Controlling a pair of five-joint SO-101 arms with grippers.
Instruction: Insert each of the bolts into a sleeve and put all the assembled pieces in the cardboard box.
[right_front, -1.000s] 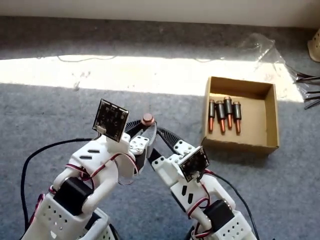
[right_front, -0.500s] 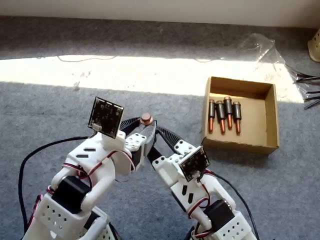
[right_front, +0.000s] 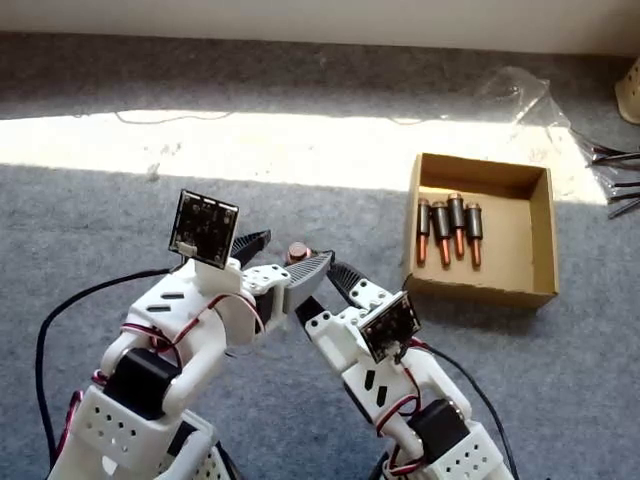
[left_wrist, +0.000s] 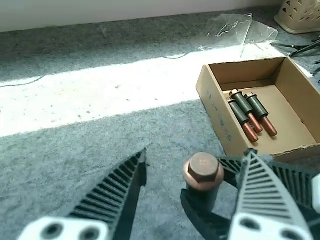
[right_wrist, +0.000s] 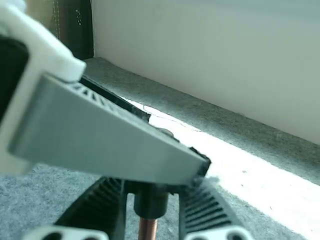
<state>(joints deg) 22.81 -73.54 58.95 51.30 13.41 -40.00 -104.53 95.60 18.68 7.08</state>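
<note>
Already boxed: four assembled pieces (right_front: 448, 228) are seen lying side by side in the left half of the cardboard box (right_front: 480, 288).
Piece in hand: a copper bolt (left_wrist: 202, 170) is seated in a dark sleeve (left_wrist: 202, 194), with its head resting on the sleeve's top. The pair is held upright above the carpet (right_front: 560, 400), well to the left of the box.
Right gripper (right_wrist: 150, 196): it is clamped on the sleeve from both sides, and the bolt's copper shank is seen poking out beneath.
Left gripper (left_wrist: 196, 153): its fingers are spread wide, one on either side of the bolt head, with a gap visible on each side.
Insertion: this is judged finished for the held piece, since the head meets the sleeve and the shank shows below.
Left to do: the held piece is not yet carried across to the box and set down beside the four.
Further parts: thin dark items (right_front: 612, 158) past the box's far-right corner are too small to be identified, so it cannot be told whether more bolts and sleeves wait.
Progress: the task is judged well advanced, with four pieces delivered and a fifth joined but not yet boxed.
</note>
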